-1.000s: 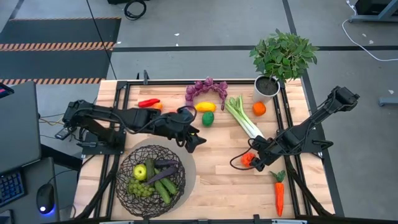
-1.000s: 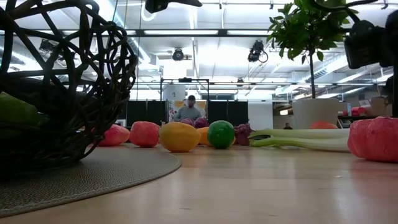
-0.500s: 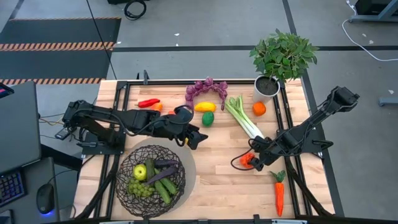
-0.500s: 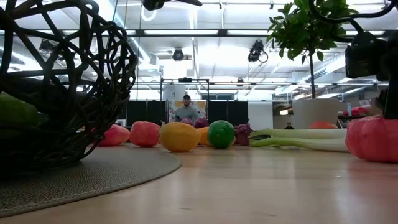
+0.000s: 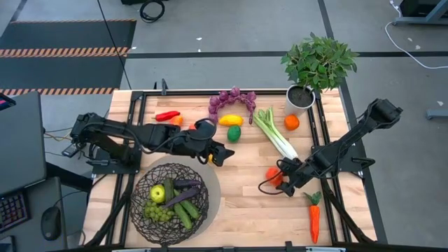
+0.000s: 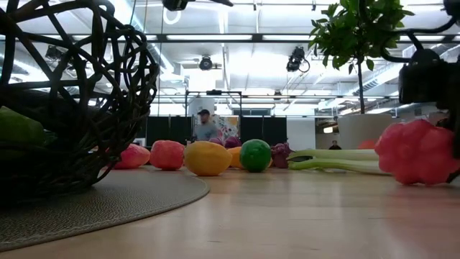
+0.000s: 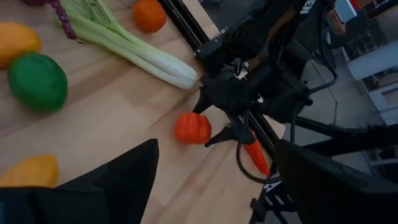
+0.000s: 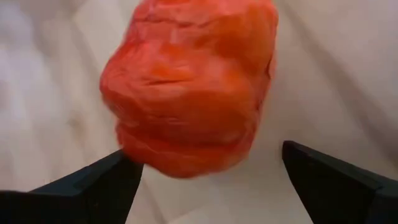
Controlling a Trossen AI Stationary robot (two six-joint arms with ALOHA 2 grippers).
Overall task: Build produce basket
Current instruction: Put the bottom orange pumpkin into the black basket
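The dark wire basket stands on a round mat at the near left and holds an apple, green grapes, cucumbers and an eggplant. A lumpy red-orange fruit lies on the table at the right. My right gripper is open just to the right of it, and the fruit fills the right wrist view just beyond the fingertips. My left gripper is open and empty above the table, past the basket's far right rim. My right gripper comes at the red-orange fruit mostly from above, from the table's right. The tip of one open finger meets the fruit's edge. The other finger stands beside it. I cannot tell whether either finger truly touches it. The fruit rests on the table.
Purple grapes, a lemon, a green fruit, celery, an orange and a red pepper lie along the far side. A carrot lies near right. A potted plant stands at the far right.
The red-orange fruit has shifted a little toward the table's left, staying on the table, and my right gripper has followed it the same way.
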